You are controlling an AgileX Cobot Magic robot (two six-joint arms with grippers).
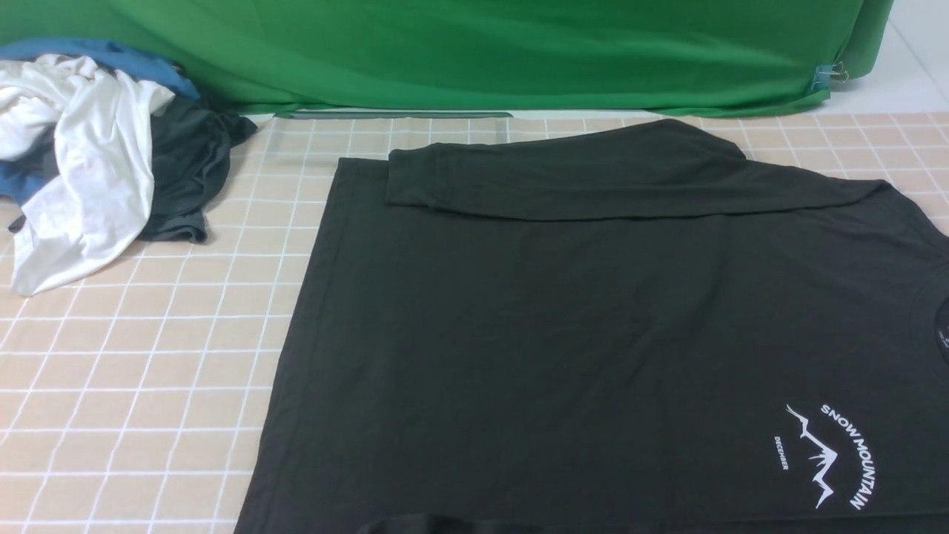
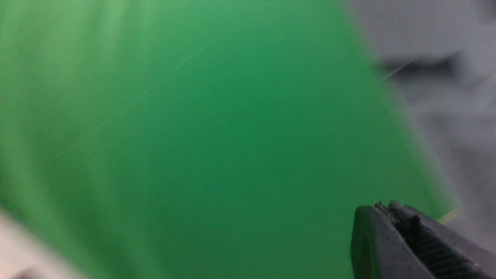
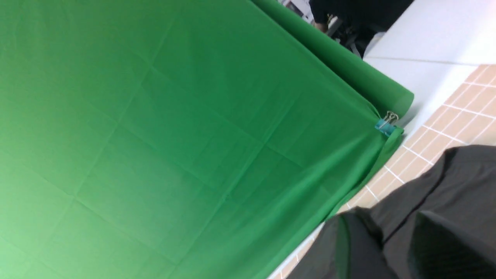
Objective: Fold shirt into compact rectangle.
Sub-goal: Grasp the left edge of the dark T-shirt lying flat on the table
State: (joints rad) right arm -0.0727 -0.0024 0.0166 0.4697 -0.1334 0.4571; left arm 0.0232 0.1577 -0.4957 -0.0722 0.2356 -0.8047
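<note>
Slippage worries me: the shirt (image 1: 556, 334) lies flat on the checked table (image 1: 148, 386), sleeve (image 1: 593, 178) folded across. My right gripper (image 3: 387, 223) gapes empty, my left gripper (image 2: 387, 221) is shut on nothing, so an uneven pinch could skew it.

**Front view.** White print on the chest of the black shirt (image 1: 593, 334), in the lower right of the frame. An arc of capital letters (image 1: 858, 454) reads "SNOW MOUNTAIN"; it is set sideways and curves from the top of the print down its right side. The arc bends around a jagged mountain line (image 1: 815, 454). To the left of that line a smaller word (image 1: 781, 452), also in capitals and set sideways, reads "DECEMBER". A neck label (image 1: 943, 334) at the right edge of the frame carries pale marks too small to read.

**Wrist views.** Neither holds any readable text.
</note>
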